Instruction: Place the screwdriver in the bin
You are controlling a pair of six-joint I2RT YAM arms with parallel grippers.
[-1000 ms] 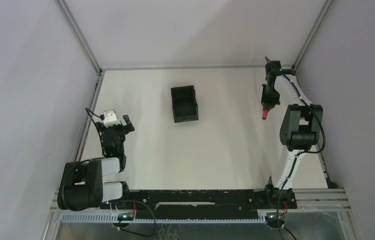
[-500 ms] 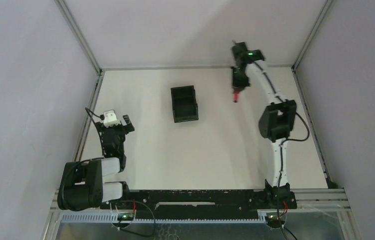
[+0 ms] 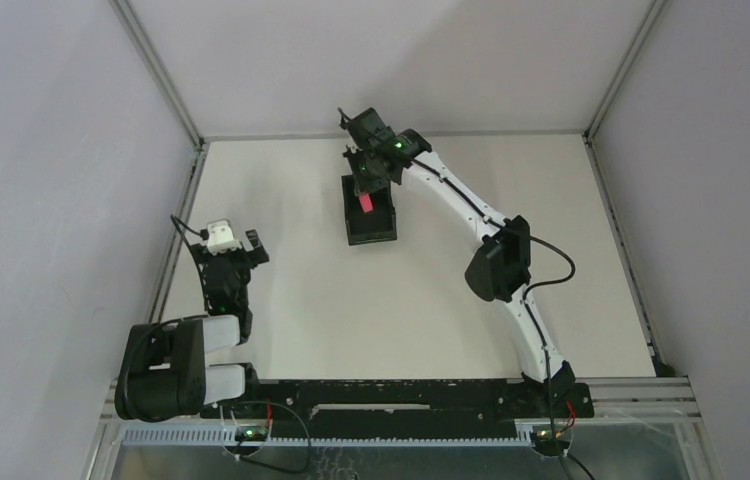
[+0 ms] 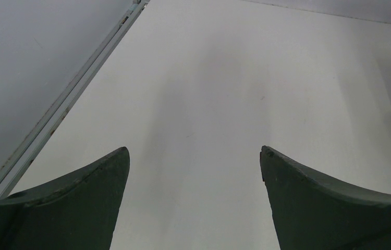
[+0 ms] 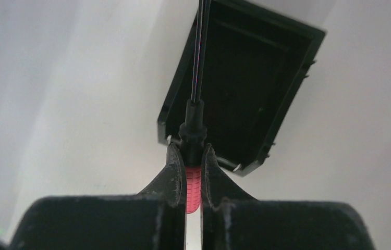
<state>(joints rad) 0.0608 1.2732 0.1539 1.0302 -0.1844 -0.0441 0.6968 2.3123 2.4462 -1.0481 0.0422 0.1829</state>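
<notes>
- Two moves remaining: bring right gripper [image 5: 193, 156], clenched on red-handled screwdriver [image 5: 193, 130], lower over black bin [image 5: 245, 88].
- Centre shaft inside bin walls, then release.
- Leave left gripper [image 4: 193, 156], spread wide, idle over desk [image 4: 209, 78].

Small red-handled screwdriver [image 5: 194, 188]: handle ribbed plastic, satin; collar black, matt; thin dark metal shaft [image 5: 199, 52] smooth, faint sheen.
Low black rectangular plastic bin [image 5: 293, 91]: moulded, smooth walls, dull gloss along rim.
Right hand [image 5: 193, 153]: black fingers [image 5: 173, 177] matt, finely grained, pale scuffing at edges.
Left hand [image 4: 195, 156]: dark plastic fingers [image 4: 78, 200] matt, slightly rough, worn along edges.
White table [image 4: 235, 78]: smooth, matt, few faint marks.
Silver metal frame rail [image 4: 63, 109]: brushed, low shine.
Grey enclosure walls [image 3: 41, 150]: plain, matt.
</notes>
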